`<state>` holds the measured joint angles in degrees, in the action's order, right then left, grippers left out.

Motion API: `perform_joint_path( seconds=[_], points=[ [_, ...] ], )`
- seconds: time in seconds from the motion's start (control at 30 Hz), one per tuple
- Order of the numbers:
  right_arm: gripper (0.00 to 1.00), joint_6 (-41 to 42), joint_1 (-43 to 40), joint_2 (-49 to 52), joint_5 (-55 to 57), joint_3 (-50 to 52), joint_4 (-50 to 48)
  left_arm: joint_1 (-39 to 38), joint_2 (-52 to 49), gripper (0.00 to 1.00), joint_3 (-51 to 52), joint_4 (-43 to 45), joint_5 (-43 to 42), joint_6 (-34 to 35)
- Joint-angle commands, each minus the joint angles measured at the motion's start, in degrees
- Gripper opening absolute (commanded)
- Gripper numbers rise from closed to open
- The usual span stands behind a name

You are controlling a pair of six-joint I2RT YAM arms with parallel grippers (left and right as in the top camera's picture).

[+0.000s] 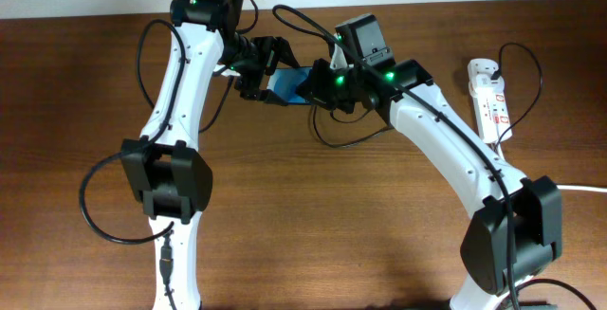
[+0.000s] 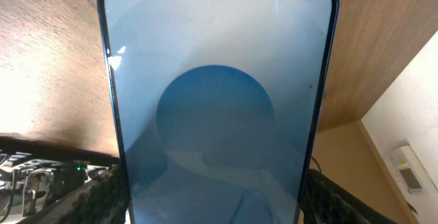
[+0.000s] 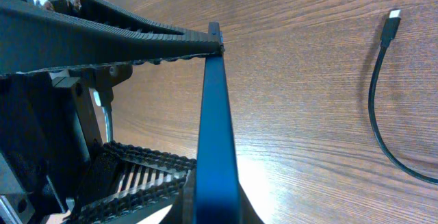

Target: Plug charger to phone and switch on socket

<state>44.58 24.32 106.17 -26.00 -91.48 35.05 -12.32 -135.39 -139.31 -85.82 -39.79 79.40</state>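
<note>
The phone (image 1: 287,84), with a bright blue-and-white screen, is held off the table between both arms. My left gripper (image 1: 268,71) is shut on its long sides; in the left wrist view the phone (image 2: 217,107) fills the frame between the fingers (image 2: 215,207). My right gripper (image 1: 313,87) is shut on the phone's other end; in the right wrist view the phone (image 3: 217,128) shows edge-on between the jaws (image 3: 217,216). The charger (image 3: 375,107), a thin black cable with a small plug tip, lies on the table. The white socket (image 1: 489,92) lies at the far right.
The brown wooden table (image 1: 313,215) carries everything. The socket's thick white cord (image 1: 579,189) runs off the right edge. A white box also shows in the left wrist view (image 2: 409,169). Robot cables loop around both arms near the phone.
</note>
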Motion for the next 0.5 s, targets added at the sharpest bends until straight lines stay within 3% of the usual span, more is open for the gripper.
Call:
perform_joint_path(
  seconds=[0.0,0.07,0.13,0.2,0.37,0.47],
  points=[
    [0.04,-2.1,-1.6,0.3,-1.9,-0.1,-0.1,0.1,0.4,0.4,-1.2,-0.6,-1.7,-2.0],
    [0.04,-2.1,-3.1,0.2,-1.9,-0.1,1.1,0.1,0.4,0.59,-1.2,-0.3,-1.7,-5.0],
    [0.04,-2.2,-4.3,0.2,-2.1,-0.1,2.1,0.1,0.4,0.7,-1.2,-0.1,-1.7,-6.2],
    [0.04,-2.4,-6.0,0.2,-2.7,-0.1,2.9,0.2,0.4,0.72,-1.2,-0.1,-1.7,-6.3],
    [0.04,-3.5,-8.9,0.2,-4.4,-0.1,2.9,0.3,0.4,0.79,-1.2,0.0,-1.2,-14.3],
    [0.04,-5.2,-11.1,0.2,-7.6,-0.1,2.9,0.3,0.4,0.9,-1.2,0.3,-0.9,-21.4]
  ],
)
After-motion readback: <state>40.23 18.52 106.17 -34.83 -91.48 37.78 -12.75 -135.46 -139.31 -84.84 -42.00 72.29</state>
